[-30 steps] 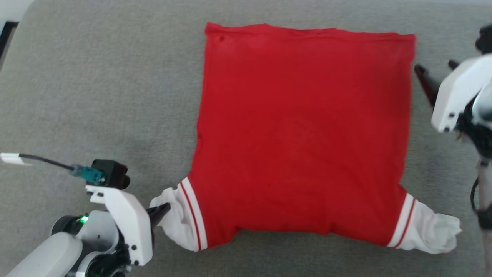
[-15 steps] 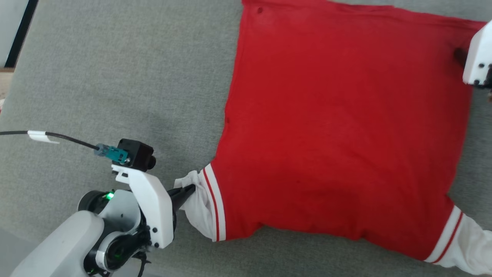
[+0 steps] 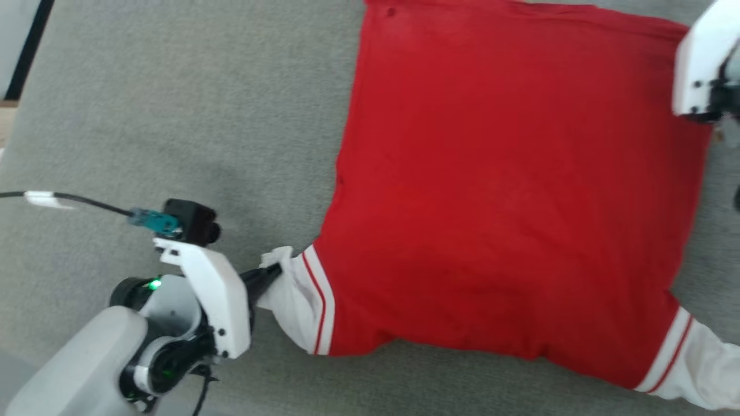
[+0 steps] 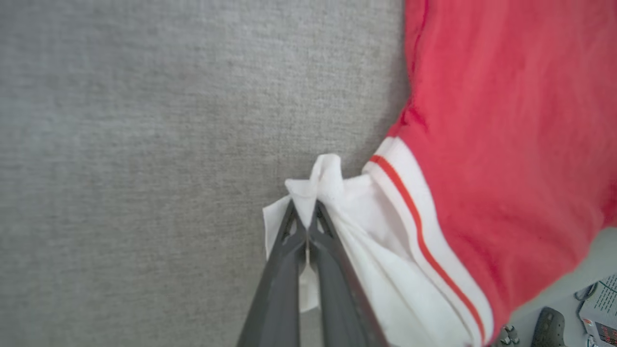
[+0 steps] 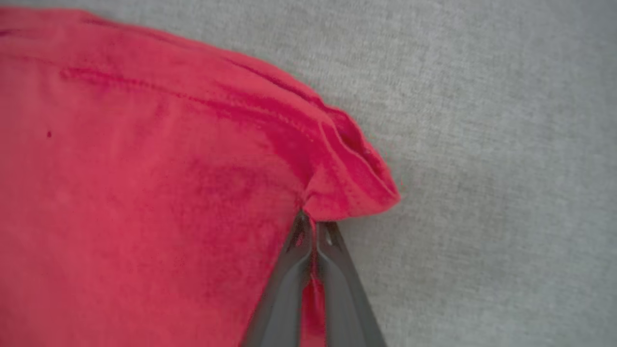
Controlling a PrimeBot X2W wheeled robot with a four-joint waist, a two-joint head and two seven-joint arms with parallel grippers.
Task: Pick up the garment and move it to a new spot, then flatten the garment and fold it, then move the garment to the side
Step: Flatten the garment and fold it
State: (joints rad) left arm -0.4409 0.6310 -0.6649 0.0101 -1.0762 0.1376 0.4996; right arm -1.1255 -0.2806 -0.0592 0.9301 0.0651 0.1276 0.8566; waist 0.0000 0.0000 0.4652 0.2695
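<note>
Right now your left hand [image 4: 306,222] is pinched on the white sleeve end [image 4: 337,197] of the soft red short-sleeved shirt [image 3: 509,202]. Your right hand [image 5: 313,222] grips the diagonally opposite red hem corner [image 5: 349,185]. The shirt lies flat between them on the grey upholstered surface [image 3: 173,115], its long axis running from the near edge to the far edge.
</note>
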